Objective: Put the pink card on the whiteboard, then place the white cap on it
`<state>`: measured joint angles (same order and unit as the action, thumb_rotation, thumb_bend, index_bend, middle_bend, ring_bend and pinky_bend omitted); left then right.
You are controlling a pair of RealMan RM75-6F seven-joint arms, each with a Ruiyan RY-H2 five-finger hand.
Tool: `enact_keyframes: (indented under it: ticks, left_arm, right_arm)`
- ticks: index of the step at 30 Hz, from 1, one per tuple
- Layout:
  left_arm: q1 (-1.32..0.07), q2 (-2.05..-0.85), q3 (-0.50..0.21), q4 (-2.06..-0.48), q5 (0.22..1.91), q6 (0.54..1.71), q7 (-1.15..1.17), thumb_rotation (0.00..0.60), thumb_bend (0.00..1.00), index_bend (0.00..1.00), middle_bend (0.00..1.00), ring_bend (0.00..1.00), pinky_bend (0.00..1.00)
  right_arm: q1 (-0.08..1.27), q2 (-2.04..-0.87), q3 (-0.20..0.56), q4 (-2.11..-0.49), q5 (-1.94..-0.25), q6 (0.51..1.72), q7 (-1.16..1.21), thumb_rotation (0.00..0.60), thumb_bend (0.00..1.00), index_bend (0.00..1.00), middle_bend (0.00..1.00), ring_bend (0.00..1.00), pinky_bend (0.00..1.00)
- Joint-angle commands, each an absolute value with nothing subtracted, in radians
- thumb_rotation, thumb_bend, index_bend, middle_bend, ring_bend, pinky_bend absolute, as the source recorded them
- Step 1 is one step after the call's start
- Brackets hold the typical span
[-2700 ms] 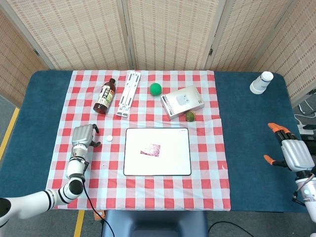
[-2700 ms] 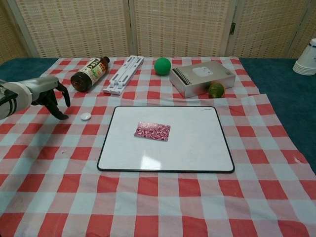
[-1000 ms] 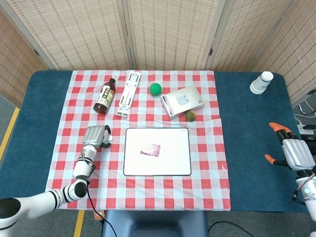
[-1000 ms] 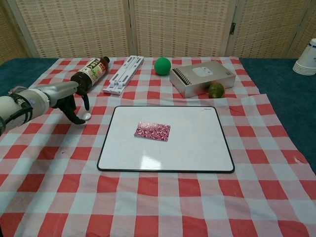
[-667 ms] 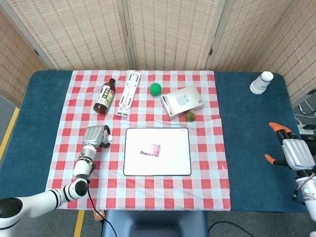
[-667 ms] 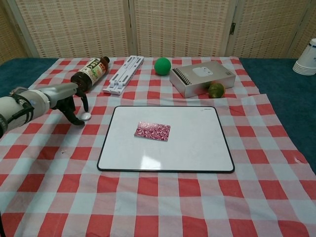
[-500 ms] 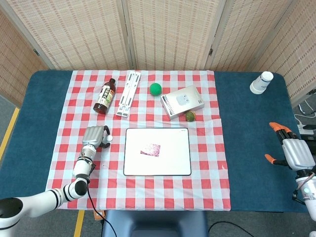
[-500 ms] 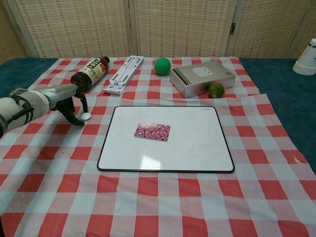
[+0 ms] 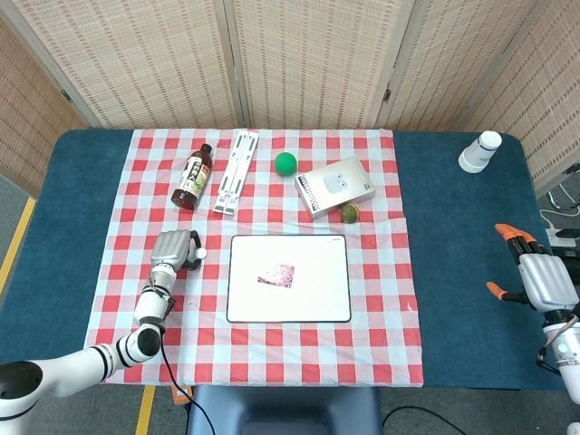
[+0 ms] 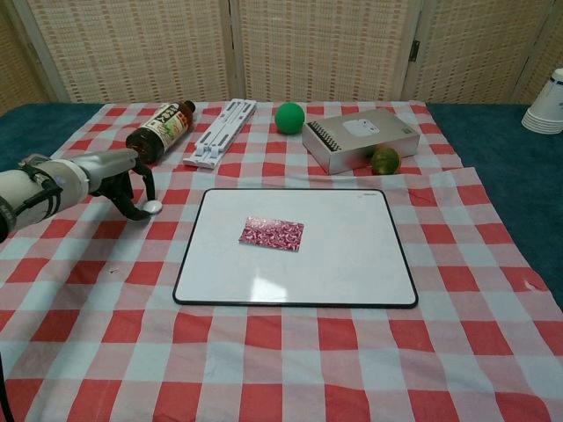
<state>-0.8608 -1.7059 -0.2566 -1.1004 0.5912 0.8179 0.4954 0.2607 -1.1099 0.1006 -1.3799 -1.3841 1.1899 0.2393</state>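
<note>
The pink patterned card [image 9: 277,274] [image 10: 272,234] lies flat on the whiteboard [image 9: 317,299] [image 10: 352,264], left of its middle. The small white cap [image 9: 200,255] [image 10: 154,207] rests on the checked cloth just off the whiteboard's upper left corner. My left hand [image 9: 174,249] [image 10: 113,172] hovers low right beside it, thumb and a finger curved in a C with their tips at the cap's left side; the cap lies at the mouth of that curve, not lifted. My right hand [image 9: 540,280] rests far off at the table's right edge, fingers apart and holding nothing.
Behind the whiteboard lie a brown bottle [image 10: 159,131] on its side, a white folding stand [image 10: 220,132], a green ball [image 10: 289,117], a silver-grey box and a small greenish fruit [image 10: 384,160]. Stacked paper cups [image 9: 479,151] stand at the far right.
My left hand travelled right across the cloth to the cap, then settled with its fingers curling closer around it. The cap, the card and the right hand stayed put.
</note>
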Motion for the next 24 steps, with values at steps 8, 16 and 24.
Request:
enact_keyframes:
  ticks: [8, 16, 24]
  left_arm:
    - [-0.864, -1.7, -0.262, -1.11, 0.585, 0.825, 0.494, 0.6, 0.34, 0.5, 1.0, 1.0, 1.0]
    - [-0.861, -1.666, -0.271, -1.2, 0.601, 0.863, 0.49, 0.6, 0.34, 0.5, 1.0, 1.0, 1.0]
    - [-0.871, -1.648, -0.263, -1.397, 0.6, 0.934, 0.537, 0.6, 0.34, 0.5, 1.0, 1.0, 1.0]
  right_arm:
    - [0.263, -1.111, 0.101, -1.376, -1.382, 1.185, 0.24, 0.6, 0.15, 0.02, 0.07, 0.0, 0.26]
    - [0.263, -1.111, 0.1, -1.379, -1.384, 1.185, 0.238, 0.6, 0.15, 0.02, 0.07, 0.0, 0.26]
    - [0.252, -1.104, 0.104, -1.38, -1.387, 1.21, 0.25, 0.6, 0.15, 0.0, 0.07, 0.0, 0.26]
